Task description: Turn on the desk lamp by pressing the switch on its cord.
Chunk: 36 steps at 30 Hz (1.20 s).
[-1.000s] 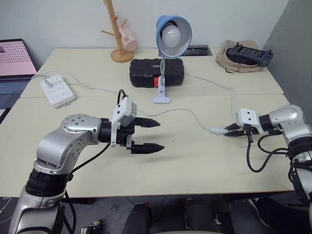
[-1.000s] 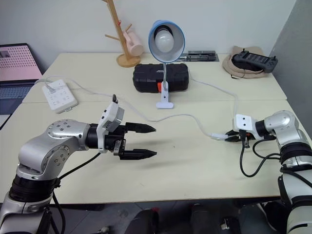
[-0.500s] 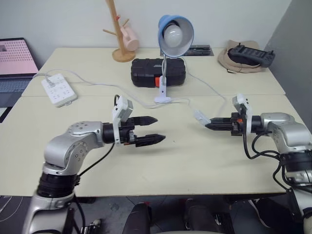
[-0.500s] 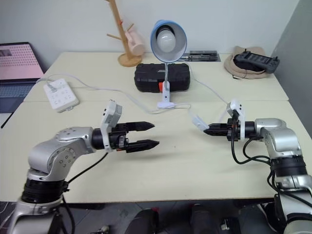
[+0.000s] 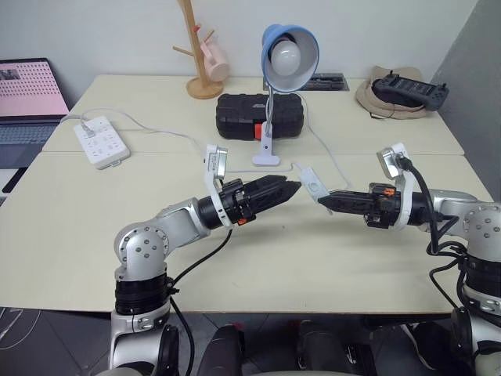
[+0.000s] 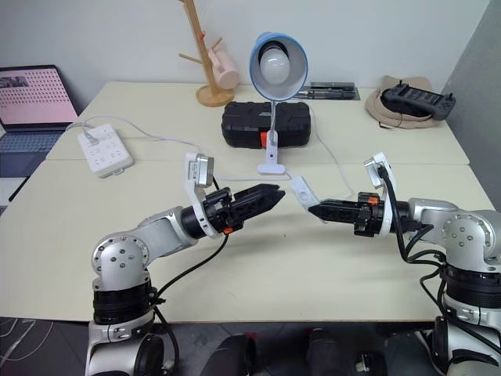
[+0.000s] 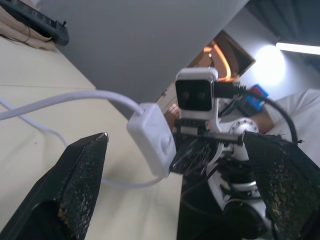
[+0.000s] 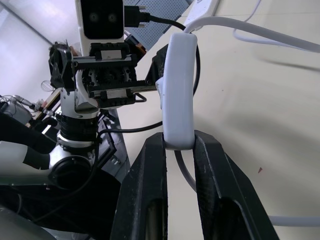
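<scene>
The desk lamp (image 5: pixel 288 55), with its blue shade and white bulb, stands at the table's middle back on a small white base (image 5: pixel 266 160). Its thin white cord (image 5: pixel 333 160) runs forward to the switch (image 5: pixel 311 182), a small white oblong held above the table. My right gripper (image 5: pixel 325 201) is shut on the switch's lower end (image 8: pixel 179 90), pointing left. My left gripper (image 5: pixel 278 190) points right at the switch from close by, open, and the switch (image 7: pixel 152 137) sits just beyond the tips of its two spread fingers (image 7: pixel 80 185) without touching them.
A white power strip (image 5: pixel 102 141) lies at the left, with a laptop (image 5: pixel 27 98) beyond the table edge. A black case (image 5: pixel 254 116) sits behind the lamp, a wooden mug tree (image 5: pixel 200 55) at the back, and a hat with a controller (image 5: pixel 403 90) at the back right.
My right gripper lifted the switch off the table and carried it left toward the middle. My left gripper moved right and rolled, so that its fingers now end just short of the switch.
</scene>
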Each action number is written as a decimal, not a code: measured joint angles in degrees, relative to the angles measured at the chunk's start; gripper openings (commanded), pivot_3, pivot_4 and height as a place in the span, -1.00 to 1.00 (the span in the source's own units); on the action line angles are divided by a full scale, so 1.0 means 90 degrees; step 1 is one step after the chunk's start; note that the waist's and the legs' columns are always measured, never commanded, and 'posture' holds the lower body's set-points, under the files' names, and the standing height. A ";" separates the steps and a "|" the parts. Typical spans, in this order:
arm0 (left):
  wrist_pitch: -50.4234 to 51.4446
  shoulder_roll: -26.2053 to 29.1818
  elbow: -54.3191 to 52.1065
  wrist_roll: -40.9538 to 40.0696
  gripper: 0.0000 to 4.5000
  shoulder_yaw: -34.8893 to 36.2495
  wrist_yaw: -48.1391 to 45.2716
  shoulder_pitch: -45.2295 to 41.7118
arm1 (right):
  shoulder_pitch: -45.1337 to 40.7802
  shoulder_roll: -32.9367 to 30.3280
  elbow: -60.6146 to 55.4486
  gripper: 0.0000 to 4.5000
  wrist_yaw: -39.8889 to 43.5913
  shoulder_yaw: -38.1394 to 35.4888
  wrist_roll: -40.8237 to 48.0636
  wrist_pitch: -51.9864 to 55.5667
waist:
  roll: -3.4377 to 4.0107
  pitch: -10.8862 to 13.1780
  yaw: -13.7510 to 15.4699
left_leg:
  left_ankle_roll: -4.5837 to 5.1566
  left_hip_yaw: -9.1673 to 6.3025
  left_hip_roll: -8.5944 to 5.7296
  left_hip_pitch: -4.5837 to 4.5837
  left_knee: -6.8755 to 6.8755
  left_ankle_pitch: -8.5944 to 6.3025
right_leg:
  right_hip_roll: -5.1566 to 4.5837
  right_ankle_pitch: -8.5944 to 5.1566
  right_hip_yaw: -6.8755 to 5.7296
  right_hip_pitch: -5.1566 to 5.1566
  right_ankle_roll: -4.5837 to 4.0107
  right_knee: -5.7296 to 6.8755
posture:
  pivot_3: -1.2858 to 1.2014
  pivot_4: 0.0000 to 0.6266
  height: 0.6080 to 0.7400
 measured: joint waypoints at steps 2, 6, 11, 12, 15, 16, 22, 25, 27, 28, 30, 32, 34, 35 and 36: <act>0.0006 -0.0004 0.0002 -0.0126 1.00 -0.0008 0.0133 -0.0001 | 0.0000 -0.0001 -0.0032 -0.83 -0.0103 -0.0004 0.0157 0.0044 | 0.0000 0.0000 -0.0001 | 0.0000 0.0013 -0.0002 0.0001 0.0000 0.0000 | 0.0007 0.0000 0.0000 0.0000 0.0000 -0.0001 | 0.03 -0.52 1.00; 0.0007 -0.0001 0.0002 -0.0297 1.00 -0.0036 0.0251 0.0003 | -0.0013 -0.0001 -0.0045 -0.83 -0.0303 -0.0007 0.0454 0.0147 | 0.0000 0.0000 -0.0001 | 0.0000 0.0019 -0.0002 0.0000 -0.0001 0.0000 | 0.0008 0.0000 0.0002 -0.0001 0.0000 -0.0002 | 0.03 -0.52 1.00; 0.0003 0.0027 -0.0002 -0.0392 1.00 -0.0215 0.0247 0.0012 | -0.0245 -0.0005 -0.0038 -0.83 -0.0564 -0.0134 0.0838 0.0245 | -0.0001 0.0000 0.0000 | 0.0000 0.0025 -0.0003 -0.0001 -0.0002 0.0000 | 0.0013 0.0000 0.0001 -0.0001 0.0000 -0.0004 | 0.03 -0.52 1.00; 0.0001 0.0039 -0.0002 -0.0391 1.00 -0.0282 0.0244 0.0022 | -0.0262 -0.0005 -0.0037 -0.83 -0.0610 -0.0136 0.0940 0.0267 | -0.0001 0.0000 0.0001 | 0.0000 0.0026 -0.0003 0.0000 -0.0002 0.0000 | 0.0013 0.0000 0.0002 -0.0001 0.0000 -0.0005 | 0.03 -0.52 1.00; -0.0011 0.0076 -0.0002 -0.0390 1.00 -0.0381 0.0224 0.0039 | -0.0314 -0.0004 -0.0025 -0.83 -0.0804 -0.0137 0.1170 0.0332 | 0.0000 0.0000 0.0000 | 0.0000 0.0029 -0.0003 -0.0001 -0.0003 0.0000 | 0.0014 0.0000 0.0004 -0.0002 0.0000 -0.0006 | 0.03 -0.52 1.00; -0.0016 0.0081 -0.0002 -0.0390 1.00 -0.0402 0.0220 0.0039 | -0.0340 -0.0004 -0.0025 -0.83 -0.0840 -0.0137 0.1231 0.0342 | 0.0000 0.0000 0.0000 | 0.0000 0.0028 -0.0003 -0.0001 -0.0003 0.0000 | 0.0014 0.0000 0.0004 -0.0002 0.0000 -0.0005 | 0.03 -0.52 1.00; -0.0155 0.0081 0.0206 -0.0403 1.00 -0.0402 0.0207 -0.0002 | -0.0416 -0.0045 -0.0026 -0.83 -0.1137 -0.0139 0.1669 0.0382 | -0.0001 0.0000 0.0001 | 0.0000 0.0028 -0.0003 -0.0003 -0.0003 0.0000 | 0.0016 0.0000 0.0003 -0.0003 0.0000 -0.0009 | 0.03 -0.52 1.00; -0.0213 0.0132 0.0212 -0.0400 0.69 -0.0412 0.0110 -0.0033 | -0.0344 -0.0138 -0.0043 -0.83 -0.1209 -0.0135 0.1737 0.0375 | -0.0001 0.0000 0.0001 | 0.0000 0.0028 -0.0003 -0.0004 -0.0007 0.0000 | 0.0016 0.0000 0.0002 -0.0003 0.0000 -0.0012 | 0.03 -0.52 1.00; -0.0260 0.0202 0.0213 -0.0399 0.45 -0.0415 0.0076 -0.0033 | -0.0268 -0.0189 -0.0043 -0.83 -0.1249 -0.0135 0.1786 0.0370 | -0.0001 0.0000 0.0001 | 0.0000 0.0030 -0.0003 -0.0004 -0.0007 0.0000 | 0.0017 0.0000 0.0004 -0.0004 0.0001 -0.0012 | 0.03 -0.52 1.00; -0.0269 0.0205 0.0216 -0.0400 0.38 -0.0414 0.0073 -0.0033 | -0.0242 -0.0194 -0.0044 -0.83 -0.1259 -0.0135 0.1808 0.0369 | -0.0001 0.0000 0.0001 | 0.0000 0.0030 -0.0003 -0.0004 -0.0007 0.0000 | 0.0017 0.0000 0.0004 -0.0004 0.0001 -0.0012 | 0.03 -0.52 1.00; -0.0272 0.0204 0.0228 -0.0404 0.18 -0.0414 0.0052 -0.0033 | -0.0227 -0.0202 -0.0044 -0.83 -0.1278 -0.0132 0.1883 0.0357 | -0.0001 0.0000 0.0001 | 0.0000 0.0030 -0.0003 -0.0003 -0.0007 0.0000 | 0.0018 0.0001 0.0005 -0.0004 0.0001 -0.0012 | 0.03 -0.52 1.00; -0.0277 0.0205 0.0237 -0.0411 0.02 -0.0415 0.0006 -0.0034 | -0.0225 -0.0234 -0.0049 -0.83 -0.1294 -0.0132 0.1956 0.0318 | -0.0001 0.0000 0.0001 | 0.0000 0.0030 -0.0003 -0.0004 -0.0007 0.0000 | 0.0019 0.0000 0.0004 -0.0004 0.0002 -0.0013 | 0.03 -0.52 1.00; -0.0279 0.0205 0.0241 -0.0410 -0.14 -0.0416 -0.0028 -0.0037 | -0.0220 -0.0274 -0.0050 -0.83 -0.1316 -0.0131 0.1977 0.0291 | -0.0001 0.0000 0.0001 | 0.0000 0.0030 -0.0003 -0.0004 -0.0007 0.0000 | 0.0019 0.0000 0.0005 -0.0004 0.0002 -0.0014 | 0.03 -0.52 1.00; -0.0281 0.0205 0.0248 -0.0410 -0.21 -0.0421 -0.0031 -0.0045 | -0.0220 -0.0293 -0.0050 -0.83 -0.1339 -0.0130 0.1979 0.0273 | -0.0002 0.0001 0.0001 | 0.0000 0.0030 -0.0003 -0.0004 -0.0007 0.0000 | 0.0019 0.0000 0.0004 -0.0004 0.0002 -0.0015 | 0.03 -0.52 1.00; -0.0282 0.0205 0.0253 -0.0410 -0.31 -0.0430 -0.0034 -0.0056 | -0.0220 -0.0311 -0.0050 -0.83 -0.1361 -0.0129 0.1983 0.0262 | -0.0002 0.0001 0.0001 | 0.0000 0.0030 -0.0003 -0.0005 -0.0007 0.0000 | 0.0019 0.0000 0.0005 -0.0004 0.0002 -0.0015 | 0.03 -0.52 1.00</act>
